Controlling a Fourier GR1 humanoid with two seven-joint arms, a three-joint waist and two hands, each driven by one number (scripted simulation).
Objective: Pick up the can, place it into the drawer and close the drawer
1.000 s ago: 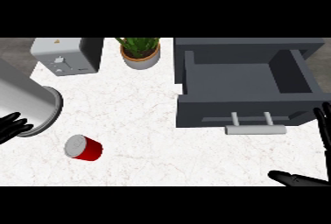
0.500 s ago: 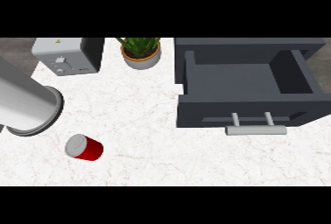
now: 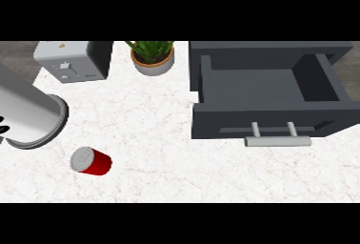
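While the red can stands upright on the counter, well left of the open drawer, only the left hand shows, fingers unreadable; approach from above, grasping across its side.

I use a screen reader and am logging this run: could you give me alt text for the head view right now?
A small red can with a silver top stands upright on the white marble counter, left of an open dark grey drawer with a pale bar handle, whose inside shows nothing in it. A grey cylinder stands at far left; a toaster and potted plant stand behind.
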